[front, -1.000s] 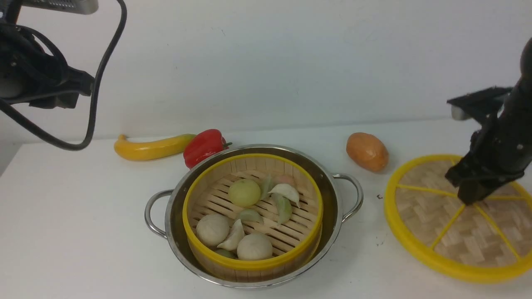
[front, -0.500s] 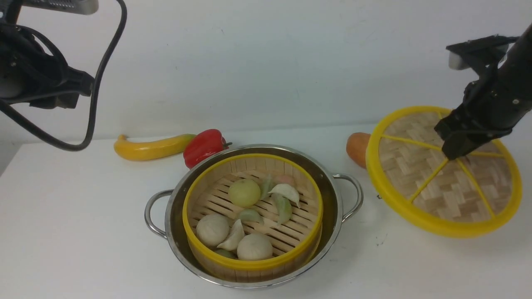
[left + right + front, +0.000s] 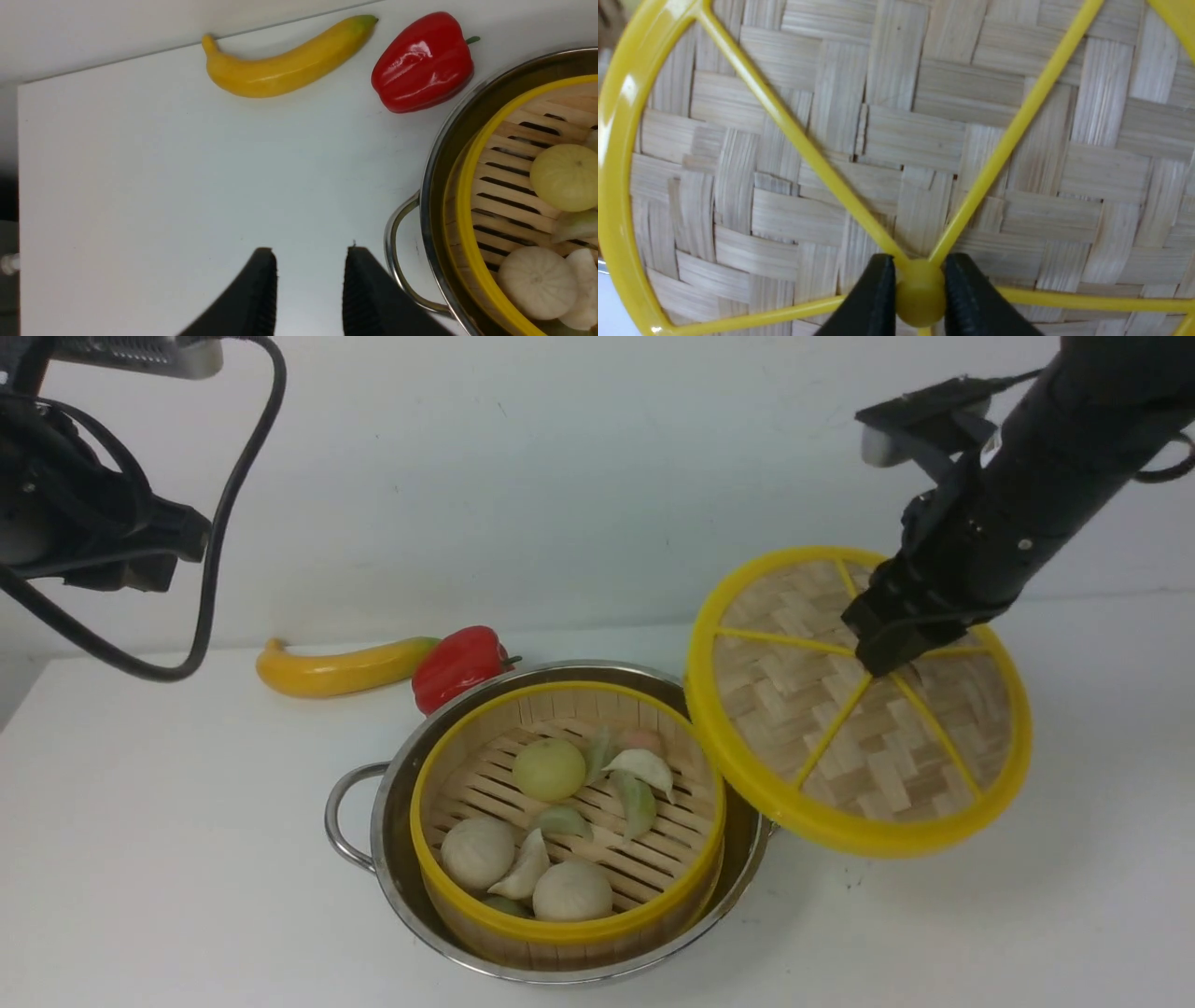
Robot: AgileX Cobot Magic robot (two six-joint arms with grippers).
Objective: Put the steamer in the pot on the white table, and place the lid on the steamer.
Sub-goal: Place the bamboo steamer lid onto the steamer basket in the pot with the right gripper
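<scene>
The white table holds the pot, with the steamer sitting inside (buns and all). The lid hangs tilted in the air beside it, its knob pinched by the right gripper. The left gripper has its jaws apart, empty.

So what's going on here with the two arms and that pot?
The right gripper is shut on the centre knob of the lid and holds it tilted in the air, just to the right of the pot. The steamer, full of dumplings and buns, already sits in the pot on the white table. The left gripper is open and empty, off to the pot's left. The lid is not yet on.
</scene>
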